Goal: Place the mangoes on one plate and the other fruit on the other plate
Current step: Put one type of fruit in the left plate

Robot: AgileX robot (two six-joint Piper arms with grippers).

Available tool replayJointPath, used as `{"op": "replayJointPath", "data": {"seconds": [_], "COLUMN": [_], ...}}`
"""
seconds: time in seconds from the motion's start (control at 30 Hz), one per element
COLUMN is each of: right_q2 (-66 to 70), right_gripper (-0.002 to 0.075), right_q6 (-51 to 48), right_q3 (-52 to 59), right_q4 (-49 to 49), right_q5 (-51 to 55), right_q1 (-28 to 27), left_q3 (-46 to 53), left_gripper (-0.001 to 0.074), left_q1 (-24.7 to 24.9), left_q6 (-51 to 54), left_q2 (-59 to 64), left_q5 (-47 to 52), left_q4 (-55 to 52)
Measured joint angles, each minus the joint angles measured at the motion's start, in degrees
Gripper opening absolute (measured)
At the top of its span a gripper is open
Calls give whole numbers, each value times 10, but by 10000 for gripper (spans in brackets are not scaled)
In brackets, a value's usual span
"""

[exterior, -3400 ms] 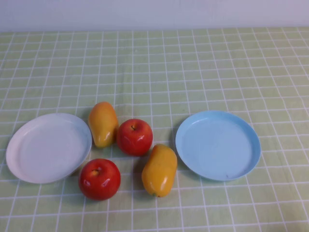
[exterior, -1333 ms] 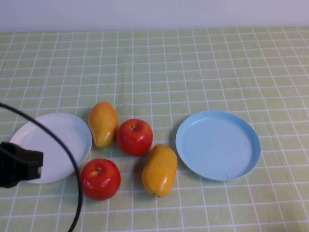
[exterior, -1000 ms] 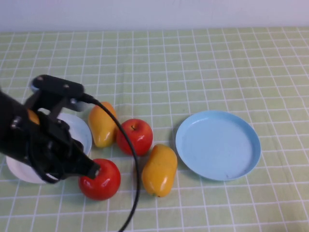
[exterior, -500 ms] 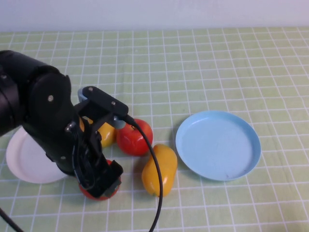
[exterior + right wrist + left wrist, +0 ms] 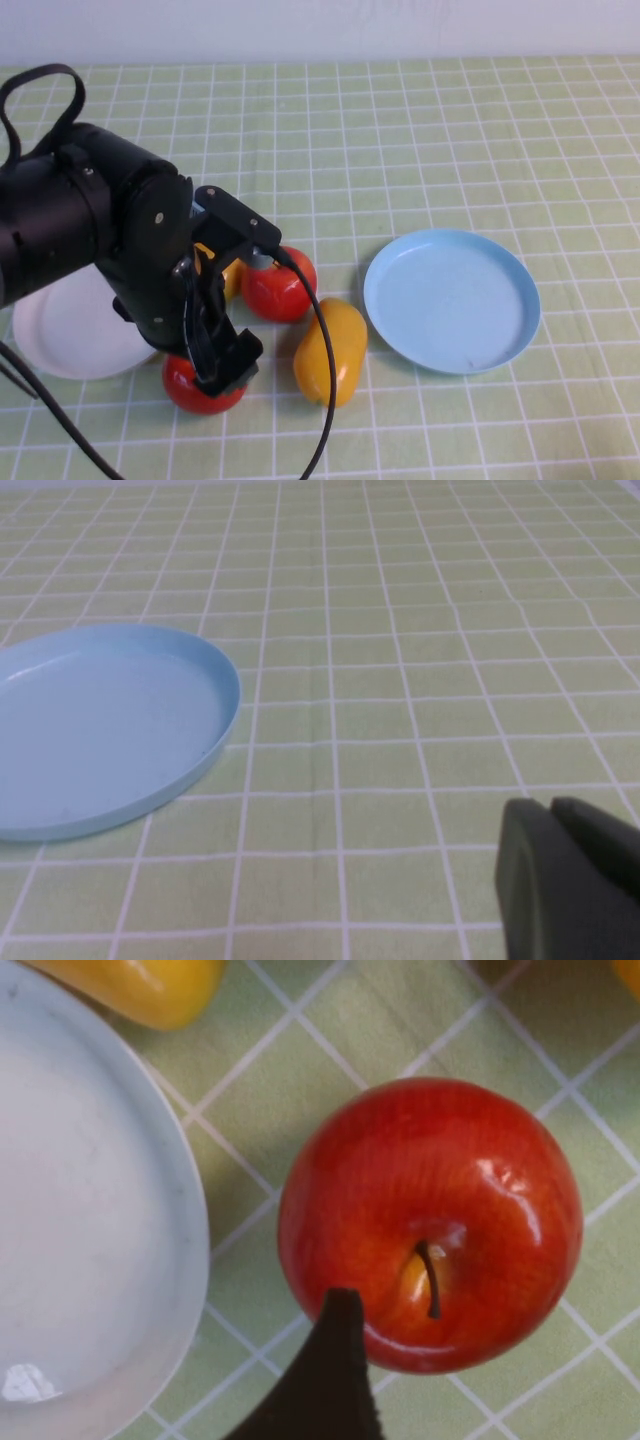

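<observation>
Hovering with the left gripper (image 5: 222, 372) right over the near red apple (image 5: 196, 388), just beside the white plate (image 5: 60, 335); jaws open, how wide impossible to tell, only one dark fingertip (image 5: 335, 1360) showing across that apple (image 5: 430, 1222). Lying between the plates: second apple (image 5: 280, 289), one mango (image 5: 330, 352) near the empty light blue plate (image 5: 452, 300), other mango (image 5: 232, 276) mostly hidden behind the arm. Sitting low over the checked cloth (image 5: 420, 680) beside the blue plate (image 5: 100, 725): right gripper (image 5: 560, 875), fingers pressed together.

Lighting was bright and even from overhead, soft short shadows, white glare spots on the near apple (image 5: 430, 1222), wrist views slightly soft up close.
</observation>
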State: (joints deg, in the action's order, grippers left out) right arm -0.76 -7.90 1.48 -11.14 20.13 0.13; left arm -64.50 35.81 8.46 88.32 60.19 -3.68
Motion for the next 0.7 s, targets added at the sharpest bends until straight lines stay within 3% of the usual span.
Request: {"op": "replayJointPath", "data": {"seconds": [0.7], "right_q2": [0], "right_gripper": [-15], "right_q6": [0], "right_q3": [0], "right_q4": [0], "right_q5": [0], "right_q1": [0], "left_q3": [0], "left_gripper": [668], "left_q1": [-31], "left_q6": [19], "left_q2": [60], "left_q5": [-23], "left_q4": [9]}}
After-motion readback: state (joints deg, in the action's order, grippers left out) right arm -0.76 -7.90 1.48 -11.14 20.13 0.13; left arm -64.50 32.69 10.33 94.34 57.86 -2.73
